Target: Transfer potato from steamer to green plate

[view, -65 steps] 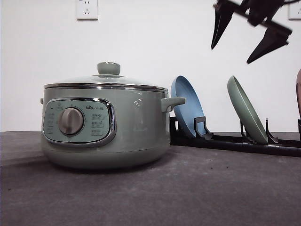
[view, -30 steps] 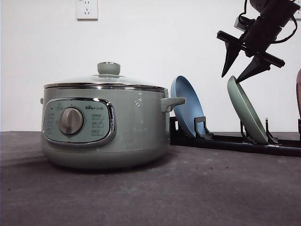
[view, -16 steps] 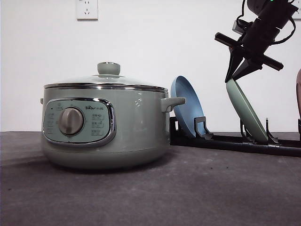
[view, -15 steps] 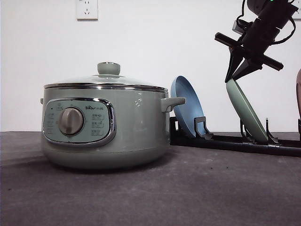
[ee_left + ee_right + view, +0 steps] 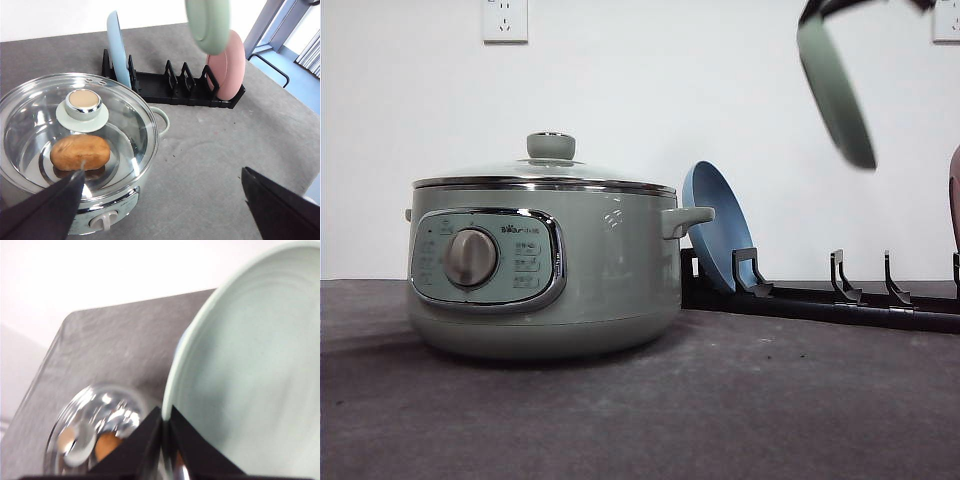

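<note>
While the orange-brown oblong potato (image 5: 80,152) lies inside the pale sage-green round steamer (image 5: 545,265) under its knobbed glass lid (image 5: 82,105), my right gripper (image 5: 164,427) has its two dark fingers pinched together on the rim of the pale mint-green round plate (image 5: 835,85). That plate hangs tilted in the air, high above the black slotted dish rack (image 5: 820,295). A blue round plate (image 5: 715,235) leans in the rack's slot nearest the steamer; a pink plate (image 5: 227,67) stands at its far end. My left gripper (image 5: 165,205) hovers over the steamer, fingers spread wide, holding nothing.
</note>
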You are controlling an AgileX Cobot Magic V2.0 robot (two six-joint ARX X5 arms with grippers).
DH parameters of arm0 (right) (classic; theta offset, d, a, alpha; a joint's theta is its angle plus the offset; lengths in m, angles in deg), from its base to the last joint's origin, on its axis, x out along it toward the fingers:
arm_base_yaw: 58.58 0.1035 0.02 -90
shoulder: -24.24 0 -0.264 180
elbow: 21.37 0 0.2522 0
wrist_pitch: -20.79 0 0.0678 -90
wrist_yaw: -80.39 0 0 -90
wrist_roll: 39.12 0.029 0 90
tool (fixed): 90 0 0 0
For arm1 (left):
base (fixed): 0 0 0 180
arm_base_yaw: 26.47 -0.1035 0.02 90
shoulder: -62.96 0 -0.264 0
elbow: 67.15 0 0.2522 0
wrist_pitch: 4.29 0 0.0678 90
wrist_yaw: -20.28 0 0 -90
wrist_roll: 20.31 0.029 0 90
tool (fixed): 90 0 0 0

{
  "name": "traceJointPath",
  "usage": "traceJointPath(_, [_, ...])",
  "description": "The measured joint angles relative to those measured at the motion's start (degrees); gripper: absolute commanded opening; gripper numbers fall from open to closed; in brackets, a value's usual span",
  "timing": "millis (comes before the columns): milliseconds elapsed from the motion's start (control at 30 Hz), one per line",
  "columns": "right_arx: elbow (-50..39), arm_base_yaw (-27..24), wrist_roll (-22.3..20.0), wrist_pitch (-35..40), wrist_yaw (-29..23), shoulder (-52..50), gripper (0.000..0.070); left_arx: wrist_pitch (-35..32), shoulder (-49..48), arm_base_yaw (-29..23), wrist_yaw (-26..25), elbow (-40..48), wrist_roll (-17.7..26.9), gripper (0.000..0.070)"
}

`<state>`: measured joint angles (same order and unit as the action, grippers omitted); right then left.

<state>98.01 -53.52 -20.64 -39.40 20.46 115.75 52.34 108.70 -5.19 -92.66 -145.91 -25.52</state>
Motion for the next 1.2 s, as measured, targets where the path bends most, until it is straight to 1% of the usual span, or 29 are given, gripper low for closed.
traceJointPath(167, [0.0, 2.7, -6.5, -9.4, -0.3, -5.9, 0.0004, 0.4, 0.0, 0.0, 0.0, 0.0, 0.0, 0.0637])
traceJointPath(233, [0.0, 4.8, -9.4, -12.6, -0.6, -8.4, 0.0004, 0.6, 0.0, 0.0, 0.0, 0.0, 0.0, 0.0637])
traceJointPath(300, [0.0, 7.5, -12.0, -15.8, -2.2, -11.0, 0.0004, 0.7, 0.0, 0.0, 0.0, 0.0, 0.0, 0.0637])
traceJointPath(367, [0.0, 10.6, -14.2, -18.9, -4.9, -13.0, 0.0004, 0.9, 0.0, 0.0, 0.0, 0.0, 0.0, 0.0637])
traceJointPath(433, [0.0, 14.4, -15.8, -22.3, -8.9, -14.6, 0.0004, 1.4, 0.0, 0.0, 0.0, 0.0, 0.0, 0.0637])
traceJointPath(533, [-0.8, 20.8, -17.0, -25.2, -15.2, -16.2, 0.0004, 1.8, 0.0, 0.0, 0.0, 0.0, 0.0, 0.0637])
traceJointPath(600, [-2.6, 25.5, -17.2, -26.3, -20.5, -17.6, 0.0004, 1.8, 0.0, 0.0, 0.0, 0.0, 0.0, 0.0637])
traceJointPath(733, [-7.0, 35.4, -16.4, -29.9, -31.7, -19.7, 0.0004, 1.8, 0.0, 0.0, 0.0, 0.0, 0.0, 0.0637])
traceJointPath(800, [-9.9, 40.3, -14.9, -30.0, -36.9, -20.0, 0.0004, 1.8, 0.0, 0.0, 0.0, 0.0, 0.0, 0.0637])
traceJointPath(900, [-14.6, 46.8, -12.3, -30.0, -42.7, -19.9, 0.0004, 1.8, 0.0, 0.0, 0.0, 0.0, 0.0, 0.0637])
traceJointPath(967, [-17.9, 50.7, -10.4, -30.0, -45.1, -19.7, 0.0004, 1.8, 0.0, 0.0, 0.0, 0.0, 0.0, 0.0637])
traceJointPath(1067, [-23.8, 56.0, -7.0, -29.9, -47.4, -19.4, 0.0004, 1.9, 0.0, 0.0, 0.0, 0.0, 0.0, 0.0637])
traceJointPath(1200, [-32.4, 60.9, -1.3, -27.5, -49.6, -19.4, 0.0004, 2.0, 0.0, 0.0, 0.0, 0.0, 0.0, 0.0637])
